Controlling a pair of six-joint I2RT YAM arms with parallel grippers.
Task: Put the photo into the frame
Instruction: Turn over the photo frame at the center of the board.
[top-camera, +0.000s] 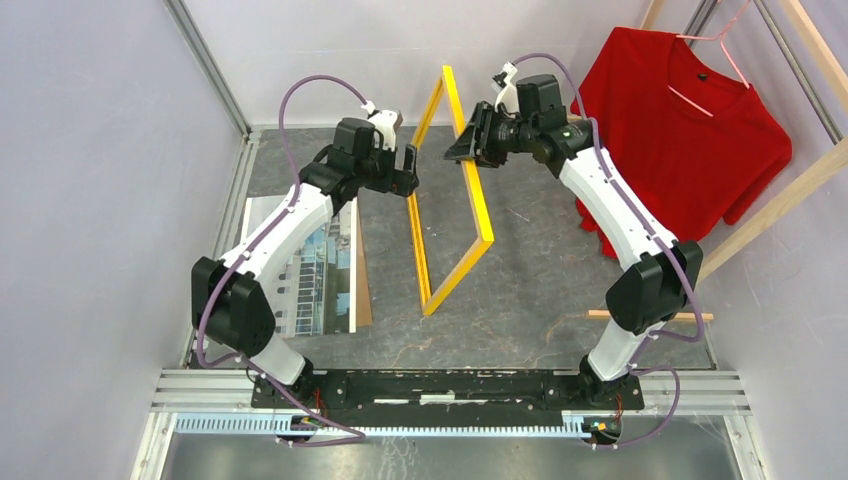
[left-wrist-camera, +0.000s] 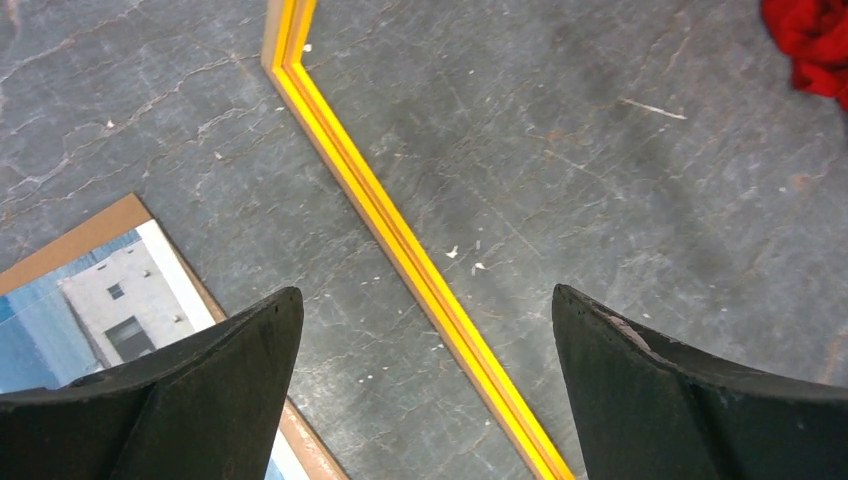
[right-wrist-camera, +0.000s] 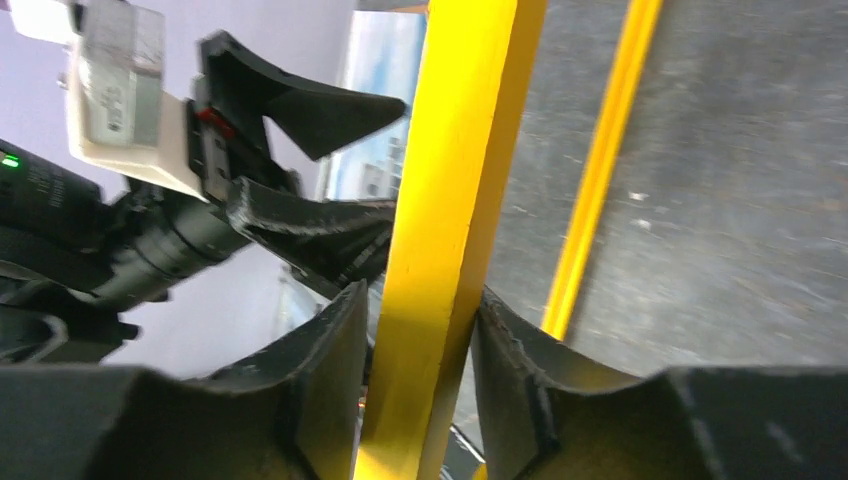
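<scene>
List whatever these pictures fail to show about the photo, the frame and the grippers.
- the photo: in the top view the left arm covers much of it. In the left wrist view a finger of the left gripper and the picture's edge cut it off.
- the frame: the right wrist view is blurred and shows only stretches of rail at the right gripper. Its corners fall outside.

Pale lilac walls (top-camera: 90, 150) surround a grey marbled table (top-camera: 540, 270).
</scene>
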